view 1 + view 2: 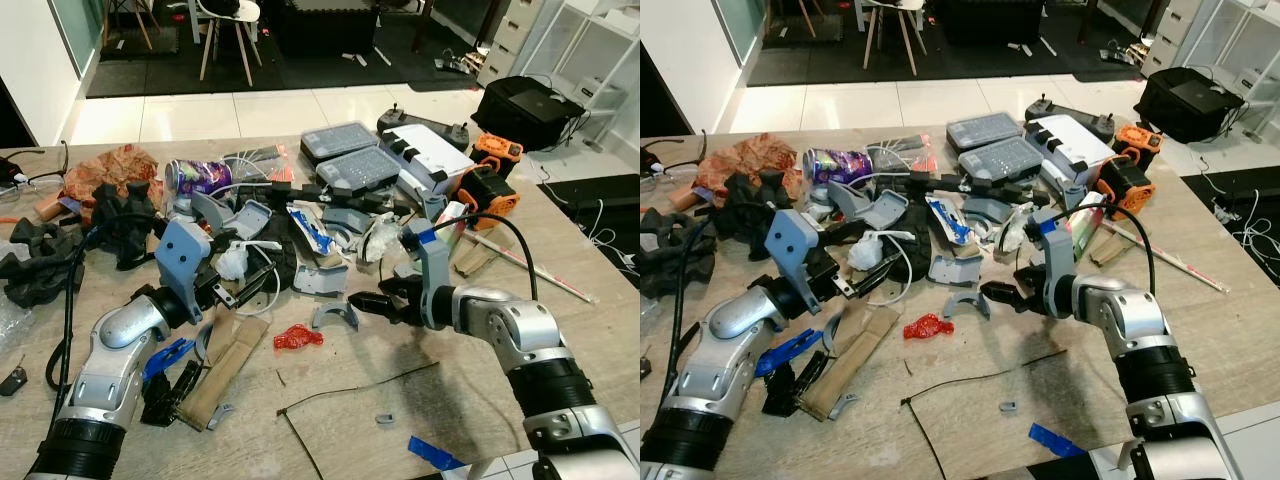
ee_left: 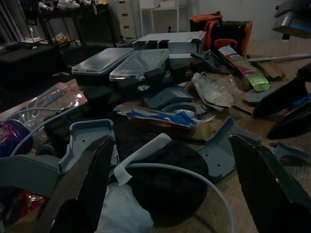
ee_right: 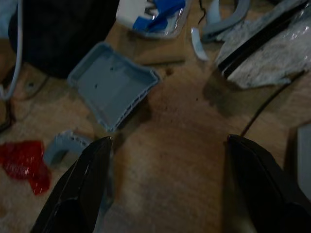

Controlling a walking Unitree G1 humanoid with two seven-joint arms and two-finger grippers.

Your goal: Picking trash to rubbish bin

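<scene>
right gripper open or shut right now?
Open. In the right wrist view the right gripper has its two black fingers spread wide, bare wooden table between them, nothing held.

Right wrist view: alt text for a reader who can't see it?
The right end effector, fingers open, hovers over bare wooden table. Beyond it lie a grey plastic tray piece, a red wrapper and a blue-and-white packet.

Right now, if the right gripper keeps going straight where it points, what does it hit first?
Probably the bare wooden table just ahead of the open right gripper. Depth is uncertain.
</scene>
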